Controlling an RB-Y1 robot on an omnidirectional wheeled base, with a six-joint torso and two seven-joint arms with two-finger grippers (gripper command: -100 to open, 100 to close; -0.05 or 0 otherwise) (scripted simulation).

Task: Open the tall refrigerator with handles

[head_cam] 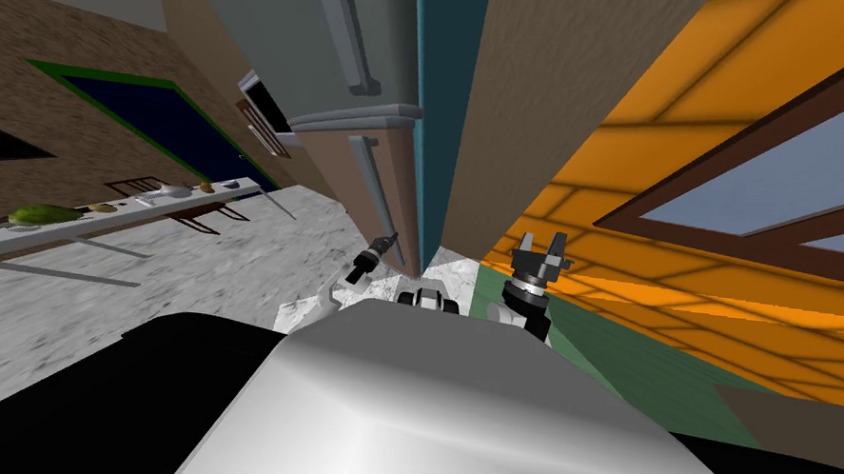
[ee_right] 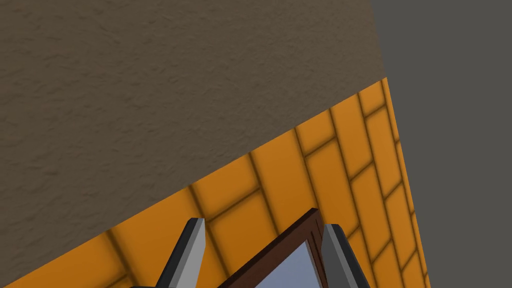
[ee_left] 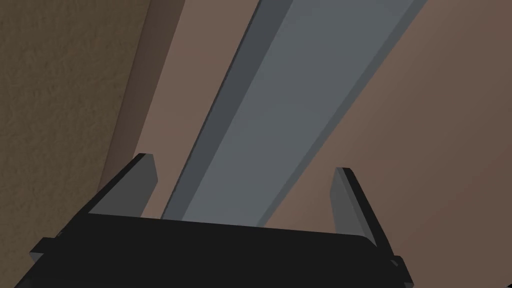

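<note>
Now the left gripper (ee_left: pixel 244 165), open, straddles the handle (ee_left: pixel 280 100), whose length runs on ahead between its fingers (ee_left: pixel 132 187) (the right gripper (ee_right: pixel 265 223), open too, hangs farther off).

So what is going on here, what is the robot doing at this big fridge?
The robot stands close to the tall refrigerator and works with its left arm. The left gripper is open, and the grey handle of the lower brown door runs between its two fingers, which do not press it. So the handle is lined up but not gripped, and the door looks shut. The right gripper, also open, is raised at the robot's right side, idle.
</note>
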